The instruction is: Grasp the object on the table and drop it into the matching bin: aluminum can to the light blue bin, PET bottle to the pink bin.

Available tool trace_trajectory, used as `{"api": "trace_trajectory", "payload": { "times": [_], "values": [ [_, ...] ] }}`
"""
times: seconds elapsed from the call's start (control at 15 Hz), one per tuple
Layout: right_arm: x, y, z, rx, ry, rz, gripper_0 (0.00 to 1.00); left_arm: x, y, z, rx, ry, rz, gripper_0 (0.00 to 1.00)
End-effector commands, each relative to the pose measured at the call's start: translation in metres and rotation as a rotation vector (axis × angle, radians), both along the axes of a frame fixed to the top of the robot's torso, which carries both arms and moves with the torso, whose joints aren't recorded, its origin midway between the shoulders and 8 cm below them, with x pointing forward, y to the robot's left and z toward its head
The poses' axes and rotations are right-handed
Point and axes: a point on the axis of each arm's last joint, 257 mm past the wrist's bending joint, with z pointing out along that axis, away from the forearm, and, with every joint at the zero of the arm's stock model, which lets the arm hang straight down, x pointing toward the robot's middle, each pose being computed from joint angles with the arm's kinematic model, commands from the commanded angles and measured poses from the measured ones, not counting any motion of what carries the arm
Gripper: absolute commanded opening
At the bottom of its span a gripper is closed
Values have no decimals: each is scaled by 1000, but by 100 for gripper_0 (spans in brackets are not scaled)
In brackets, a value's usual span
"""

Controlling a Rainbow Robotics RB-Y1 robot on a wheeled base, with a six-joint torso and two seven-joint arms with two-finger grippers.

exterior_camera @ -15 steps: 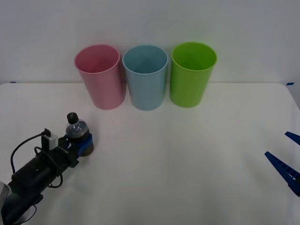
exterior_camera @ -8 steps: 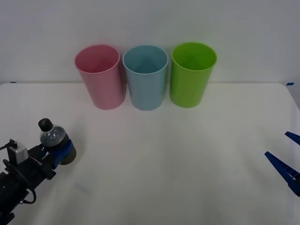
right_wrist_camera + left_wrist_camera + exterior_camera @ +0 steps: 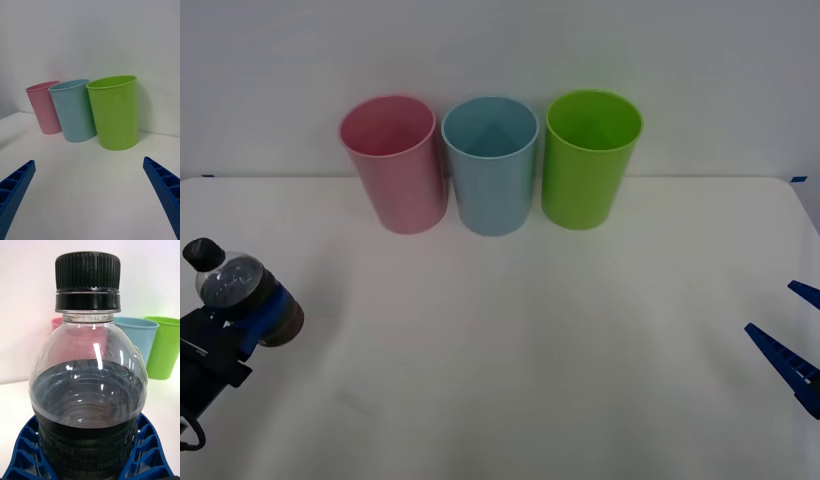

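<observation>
Left gripper [image 3: 252,318]: clenched around the bottle's [image 3: 238,292] dark body, blue fingers [image 3: 146,450] hugging both sides, at the bench's [image 3: 530,330] left edge.
Bottle: held, cap up and leaning slightly, near the front-left corner, well apart from the bins; its base is clear of the bench.
Right gripper [image 3: 790,345]: released, fingers spread, parked at the far right edge of the bench.
Step in hand: lifting the bottle and drawing it left, bound for the pink bin [image 3: 394,162], by my reading.
Doing it well: lift high enough that the bottle's base clears the rim, travel forward and right, and centre over the pink mouth before letting go. The blue bin [image 3: 491,163] stands touching or nearly touching it, so err toward the pink bin's outer side. Keep the grip firm; the smooth round body could slip or tip.
Count: one bottle; three bins in a row at the back, pink, blue, green [image 3: 590,157]; two grippers.
</observation>
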Motion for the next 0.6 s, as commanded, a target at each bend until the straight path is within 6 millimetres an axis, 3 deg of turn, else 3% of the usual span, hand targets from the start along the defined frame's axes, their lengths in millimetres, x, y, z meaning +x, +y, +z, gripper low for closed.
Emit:
{"api": "trace_trajectory", "payload": {
  "times": [0.07, 0.4, 0.6],
  "values": [
    [0, 0, 0, 0, 0, 0, 100, 6, 4, 29, -30, -30, 16, 0],
    [0, 0, 0, 0, 0, 0, 100, 22, -6, 90, -136, -63, -42, 0],
    [0, 0, 0, 0, 0, 0, 100, 51, -10, 120, -157, -97, -31, 0]
  ]
}}
